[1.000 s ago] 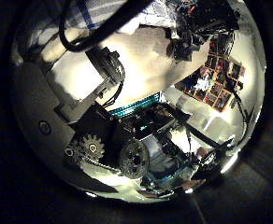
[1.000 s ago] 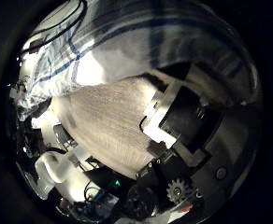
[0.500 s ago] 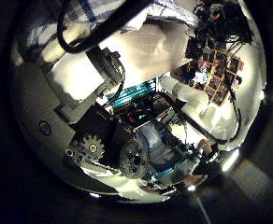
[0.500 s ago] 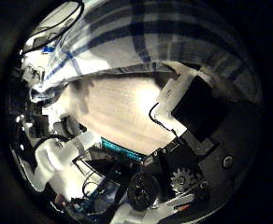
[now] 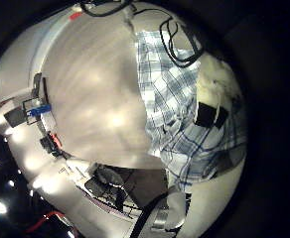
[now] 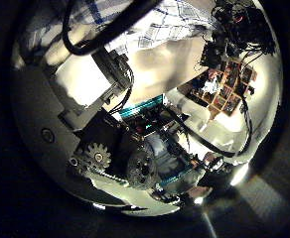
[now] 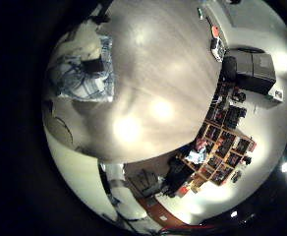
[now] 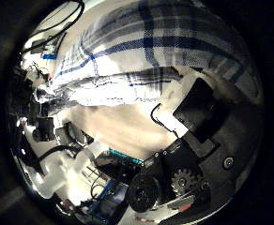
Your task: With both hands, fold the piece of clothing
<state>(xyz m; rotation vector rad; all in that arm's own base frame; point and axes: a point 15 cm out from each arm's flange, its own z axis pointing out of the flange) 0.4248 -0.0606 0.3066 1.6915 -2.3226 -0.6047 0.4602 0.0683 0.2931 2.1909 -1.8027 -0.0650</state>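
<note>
Bench: a pale wood-grain bench [image 5: 95,109] lies well below both palms; room clutter shows beyond its edge.
Left hand: the left hand [image 5: 213,104] has its fingers curled onto the checked shirt [image 5: 170,89], apparently pinching it.
Right hand: the right hand [image 8: 198,117] looks clamped on the shirt's edge.
Shirt: held up in part by both hands, the rest still on the bench; these views give no fair clock bearing.
Change: over the last 1 second, cloth fills more of the right thumb-side view and the bench strip has narrowed. I judge the fold is being carried over.
Containers: 0 seen.
</note>
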